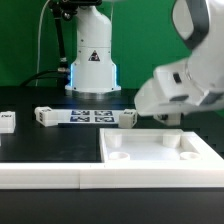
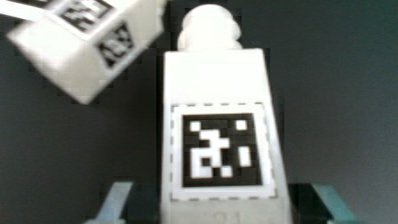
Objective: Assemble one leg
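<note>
In the wrist view a white leg [image 2: 217, 110] with a black-and-white tag on its face lies lengthwise between my fingers, its rounded screw tip pointing away. My gripper [image 2: 222, 206] is shut on the leg, with one pale finger [image 2: 121, 202] at each side of its near end. A second tagged leg [image 2: 80, 42] lies slanted on the dark table just beyond. In the exterior view my gripper [image 1: 168, 112] hangs low at the exterior view's right, over the far edge of the large flat white piece [image 1: 150, 158]. The held leg is partly visible there.
The marker board [image 1: 80, 116] lies mid-table in front of the robot base [image 1: 92, 60]. Another small tagged leg [image 1: 7, 121] sits at the exterior view's far left. A low white wall [image 1: 60, 180] runs along the front.
</note>
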